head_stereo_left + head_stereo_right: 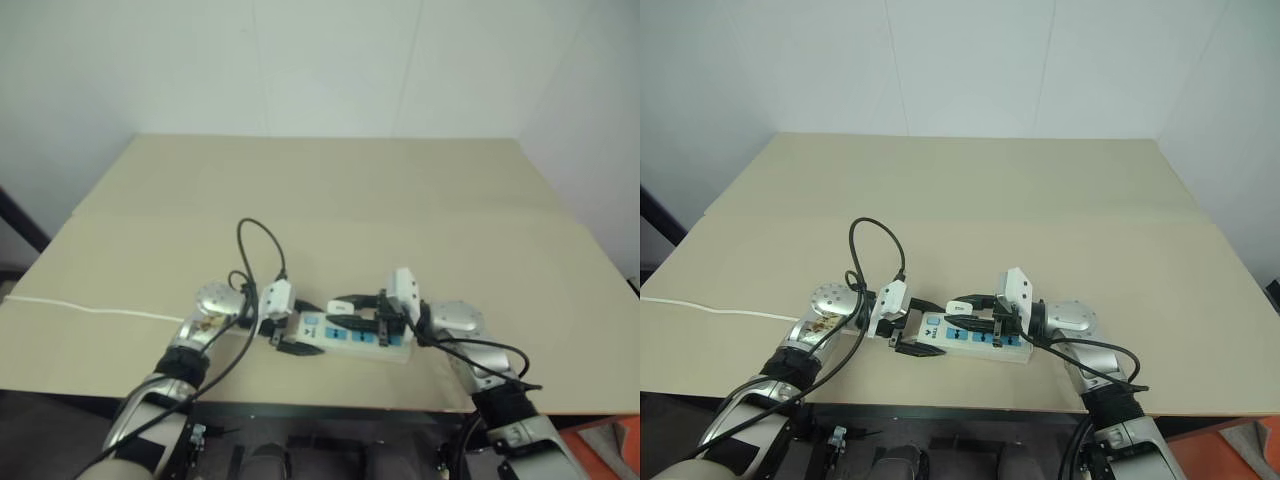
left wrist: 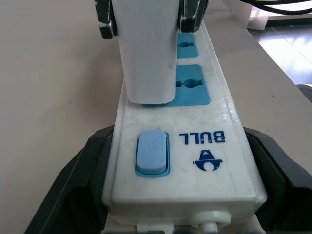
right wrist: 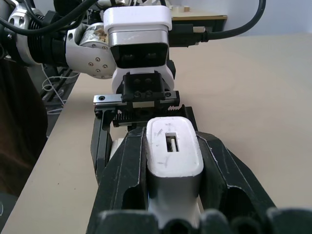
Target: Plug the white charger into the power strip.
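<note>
left gripper clamps power strip (switch end) | right gripper pinches white charger, seated at first socket

White charger upright on power strip

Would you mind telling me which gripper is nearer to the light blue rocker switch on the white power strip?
Left. The left gripper clamps the power strip at the switch end; the right gripper holds the white charger over the first socket beyond it.
</note>
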Robot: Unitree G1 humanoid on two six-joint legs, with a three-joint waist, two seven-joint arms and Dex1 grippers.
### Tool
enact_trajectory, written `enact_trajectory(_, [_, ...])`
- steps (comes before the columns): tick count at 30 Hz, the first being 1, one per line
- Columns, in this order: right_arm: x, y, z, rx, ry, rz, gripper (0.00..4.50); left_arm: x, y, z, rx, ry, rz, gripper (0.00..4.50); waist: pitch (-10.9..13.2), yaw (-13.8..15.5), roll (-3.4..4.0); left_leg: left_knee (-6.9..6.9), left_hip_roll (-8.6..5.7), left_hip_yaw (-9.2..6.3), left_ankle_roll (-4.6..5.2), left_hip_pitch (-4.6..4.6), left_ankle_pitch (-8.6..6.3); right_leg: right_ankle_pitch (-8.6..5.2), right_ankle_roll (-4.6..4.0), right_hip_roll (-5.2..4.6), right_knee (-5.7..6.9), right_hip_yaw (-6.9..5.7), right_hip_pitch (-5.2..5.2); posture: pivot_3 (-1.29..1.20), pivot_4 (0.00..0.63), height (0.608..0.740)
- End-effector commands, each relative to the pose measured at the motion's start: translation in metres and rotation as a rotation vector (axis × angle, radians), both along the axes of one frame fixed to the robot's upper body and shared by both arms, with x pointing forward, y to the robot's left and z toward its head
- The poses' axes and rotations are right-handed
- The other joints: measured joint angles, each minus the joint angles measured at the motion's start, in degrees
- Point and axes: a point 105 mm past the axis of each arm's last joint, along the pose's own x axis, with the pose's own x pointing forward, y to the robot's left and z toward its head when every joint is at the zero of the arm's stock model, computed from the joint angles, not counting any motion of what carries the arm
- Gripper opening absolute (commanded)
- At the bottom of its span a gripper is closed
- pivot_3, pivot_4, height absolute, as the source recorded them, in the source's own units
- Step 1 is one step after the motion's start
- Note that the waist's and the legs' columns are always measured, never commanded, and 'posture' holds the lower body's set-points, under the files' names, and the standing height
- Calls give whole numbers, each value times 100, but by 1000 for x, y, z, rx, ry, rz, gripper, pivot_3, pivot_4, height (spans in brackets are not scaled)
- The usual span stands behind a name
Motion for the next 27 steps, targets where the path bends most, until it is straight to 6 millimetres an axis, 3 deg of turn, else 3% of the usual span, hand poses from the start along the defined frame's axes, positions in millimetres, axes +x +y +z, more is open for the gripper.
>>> enact_trajectory(1, [6,-37,-31,-140,98,-102,1151,-8,10,-19,66,69,-1,3331,0,4,0,0,0,0,0,2,0,0,0,0,-1,0,3,0,150,740])
enact_trajectory(13, [3,-3,-37,-240,121,16,1151,-7,8,-20,57,66,9,3331,-1,-22,0,0,2,0,0,18,0,-1,1,1,0,-2,11,0,150,740])
enact_trajectory(27, [2,-8,-38,-217,160,-35,1151,-6,7,-21,51,66,21,3331,-8,-36,0,-4,4,4,0,37,0,-4,1,4,1,5,22,0,150,740])
